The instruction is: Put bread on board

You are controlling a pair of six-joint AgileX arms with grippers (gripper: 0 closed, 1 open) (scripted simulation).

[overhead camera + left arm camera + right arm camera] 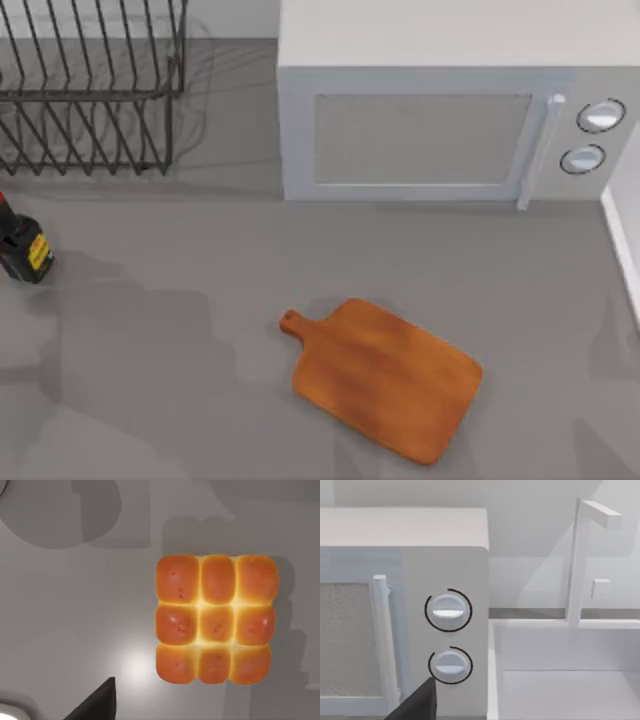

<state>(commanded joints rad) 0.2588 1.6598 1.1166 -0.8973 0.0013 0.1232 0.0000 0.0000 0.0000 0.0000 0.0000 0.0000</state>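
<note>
1. Right now, my left wrist view looks down on the bread [215,618], lying on the grey counter [75,630].
2. The board [385,380] lies bare before the microwave [440,130].
3. I cannot tell either pincer's state.

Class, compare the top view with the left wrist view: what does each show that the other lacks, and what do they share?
Top view alone: the board, the microwave, a wire rack and a black bottle at the table's left edge. Left wrist view alone: the bread, a square of nine joined rolls lying on the table, and a dark tool tip. Shared: the grey table.
</note>
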